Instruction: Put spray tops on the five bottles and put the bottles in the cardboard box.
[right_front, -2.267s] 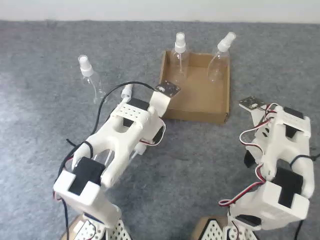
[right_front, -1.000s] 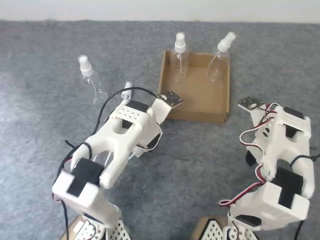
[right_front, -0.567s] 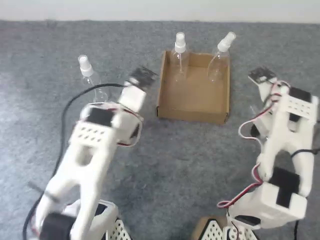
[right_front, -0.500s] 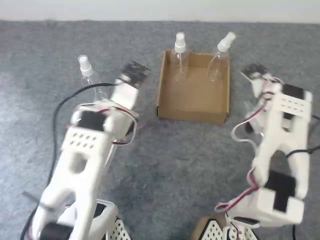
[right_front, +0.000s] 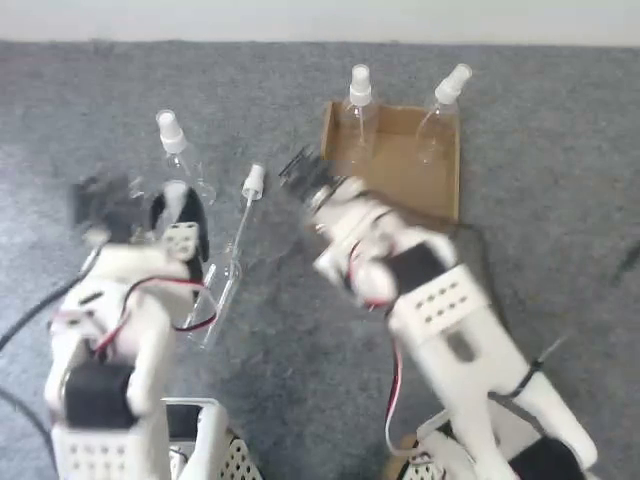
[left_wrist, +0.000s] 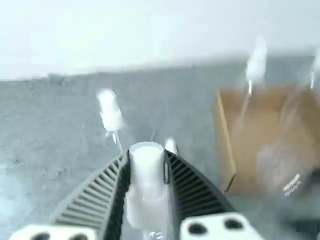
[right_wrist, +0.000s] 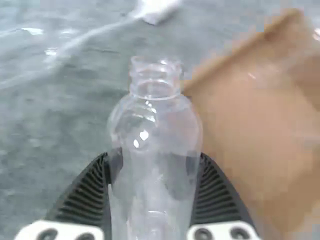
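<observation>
since a top has to go on before boxing, the left gripper (left_wrist: 146, 156), well left of the cardboard box (right_front: 405, 170), is closed tight on a white spray top (left_wrist: 145, 175), and the right gripper (right_wrist: 154, 162), just beside the box's left wall, clamps an open bottle (right_wrist: 155, 125) by its body, probably to leave the neck free.

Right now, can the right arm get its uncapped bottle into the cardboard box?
Likely yes: the right gripper holds the uncapped bottle just beside the cardboard box, with bare floor showing inside.
</observation>
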